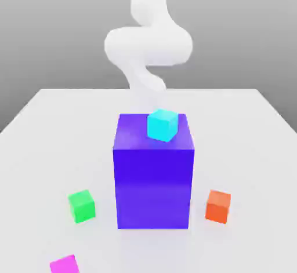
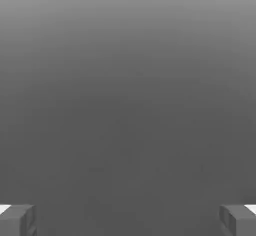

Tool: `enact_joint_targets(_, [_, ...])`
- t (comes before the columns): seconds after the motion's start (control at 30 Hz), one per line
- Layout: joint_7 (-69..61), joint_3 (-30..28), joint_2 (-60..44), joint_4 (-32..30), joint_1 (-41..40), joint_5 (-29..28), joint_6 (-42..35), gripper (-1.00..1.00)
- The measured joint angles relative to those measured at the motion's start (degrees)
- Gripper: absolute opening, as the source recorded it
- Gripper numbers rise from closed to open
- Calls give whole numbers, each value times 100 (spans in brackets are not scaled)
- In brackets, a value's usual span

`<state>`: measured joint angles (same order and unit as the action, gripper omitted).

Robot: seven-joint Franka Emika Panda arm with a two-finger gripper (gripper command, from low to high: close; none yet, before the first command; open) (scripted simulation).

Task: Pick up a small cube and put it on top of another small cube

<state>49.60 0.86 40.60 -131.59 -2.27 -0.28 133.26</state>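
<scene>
A cyan cube (image 1: 162, 125) sits atop a tall purple block (image 1: 153, 176) at mid-desk (image 1: 255, 150), turned slightly so one corner faces the camera; being a cube, it has no long axis. Green (image 1: 82, 206), orange (image 1: 218, 206) and magenta (image 1: 64, 264) cubes lie around the block, the magenta one cut off at the frame's edge. The jaws stand wide open, empty, fingertips (image 2: 20, 220) far apart.

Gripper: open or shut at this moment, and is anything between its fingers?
Open. In the hand view the gripper has its two fingertips standing far apart at opposite edges, with nothing between them.
</scene>
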Motion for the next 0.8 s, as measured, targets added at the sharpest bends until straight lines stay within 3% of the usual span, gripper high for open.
enact_joint_targets(0.37, [1771, 247, -2322, 86, -831, -266, 654, 0])
enact_joint_targets(0.8, [3664, 47, -5013, 183, -1330, -338, 1424, 0])
